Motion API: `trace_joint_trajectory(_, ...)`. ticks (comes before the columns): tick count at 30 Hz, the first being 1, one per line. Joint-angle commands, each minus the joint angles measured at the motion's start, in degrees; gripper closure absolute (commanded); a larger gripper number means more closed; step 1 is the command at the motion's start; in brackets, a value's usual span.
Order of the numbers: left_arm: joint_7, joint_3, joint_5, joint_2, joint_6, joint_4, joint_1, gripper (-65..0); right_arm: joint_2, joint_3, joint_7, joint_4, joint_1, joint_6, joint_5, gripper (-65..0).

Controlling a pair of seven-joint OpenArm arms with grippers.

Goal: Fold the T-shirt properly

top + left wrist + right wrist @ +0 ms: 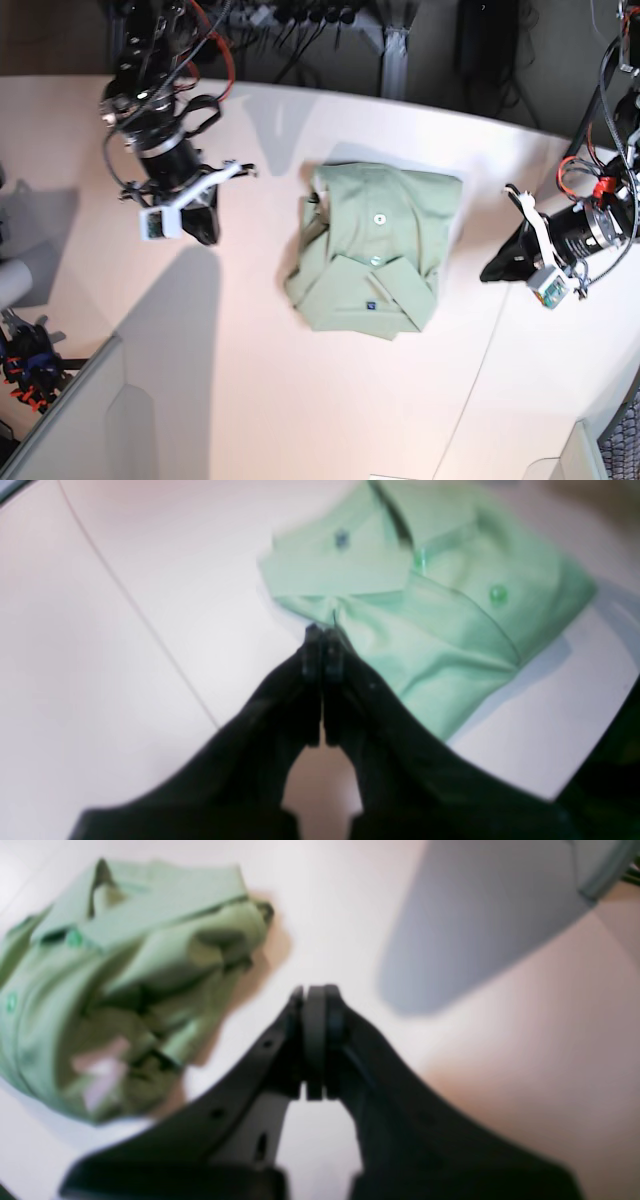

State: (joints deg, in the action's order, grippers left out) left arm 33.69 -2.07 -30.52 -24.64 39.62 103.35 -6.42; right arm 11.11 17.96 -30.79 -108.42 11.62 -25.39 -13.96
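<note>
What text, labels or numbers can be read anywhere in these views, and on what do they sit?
None can be read.
The small blue tag on the collar of the shirt: too small and blurred to tell whether it bears any writing.
The white camera housings by the left end effector and right end effector: no legible marking.

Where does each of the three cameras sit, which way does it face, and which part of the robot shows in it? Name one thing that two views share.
Left wrist: sits on the left arm, looks along the shut left gripper to the shirt on the table.
Right wrist: sits on the right arm, looks past the shut right gripper; the shirt lies to the left.
Base: sits overhead, looks down on the table; both arms show, either side of the shirt.
Shared: all three show the folded green shirt.
</note>
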Motion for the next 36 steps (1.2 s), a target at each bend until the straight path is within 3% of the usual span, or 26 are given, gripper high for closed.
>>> trace_joint_trajectory(1, -0.4, -2.3, -2.4, -1.6, 0.4, 2.7, -2.0, 0.0, 1.2, 1.8, 0.7, -2.3, 1.7, -0.4, -1.8, 0.0)
trace_joint_trajectory(6, 4.8, -13.2, -10.3, -4.5, 0.4, 8.7, -17.7, 0.0, 3.0, 8.8, -1.9, -7.1, 14.4, -0.4, -7.4, 0.0)
trace_joint_trajectory(10, 6.9, -20.4, -11.6, -4.7, 0.4, 11.9, -31.7, 0.0, 3.2, 12.8, -3.9, -8.1, 26.0, -0.4, -13.3, 0.0)
trace_joint_trajectory(16, 7.4, -19.8, -7.6, -4.8, 0.4, 9.6, -46.1, 0.0, 3.1, 12.3, -4.0, -6.8, 41.0, -0.3, -15.8, 0.0)
trace_joint_trajectory(18, 8.3, -16.4, -5.9, -6.8, 0.4, 6.5, -48.2, 0.0, 2.9, 12.2, -4.0, -4.8, 44.5, -0.3, -15.8, 0.0)
trace_joint_trajectory(22, 8.7, -5.7, 2.0, -11.1, -10.0, -4.7, -46.5, 0.0, 2.0, 12.1, -4.3, 2.0, 48.3, -0.3, -15.6, 0.0)
trace_joint_trajectory(26, 8.5, 4.5, 6.6, -10.5, -12.2, -20.1, -41.1, 0.0, 2.5, 12.1, -5.7, 13.5, 47.4, 0.1, -12.4, 0.0)
trace_joint_trajectory(29, 8.5, 11.9, 10.1, -6.9, -12.7, -32.9, -33.5, 0.0, 4.9, 12.0, -5.7, 24.7, 43.3, 0.1, -11.3, 0.0)
trace_joint_trajectory(33, 6.8, 19.4, 16.8, 0.6, -20.4, -51.6, -21.2, 0.0, 8.7, 11.3, -5.7, 41.0, 32.7, 0.3, -11.3, 0.0)
trace_joint_trajectory(36, 3.7, 21.5, 19.6, 6.2, -22.4, -65.4, -12.5, 0.0, 10.9, 7.7, -5.7, 50.6, 23.9, 0.3, -11.6, 0.0)
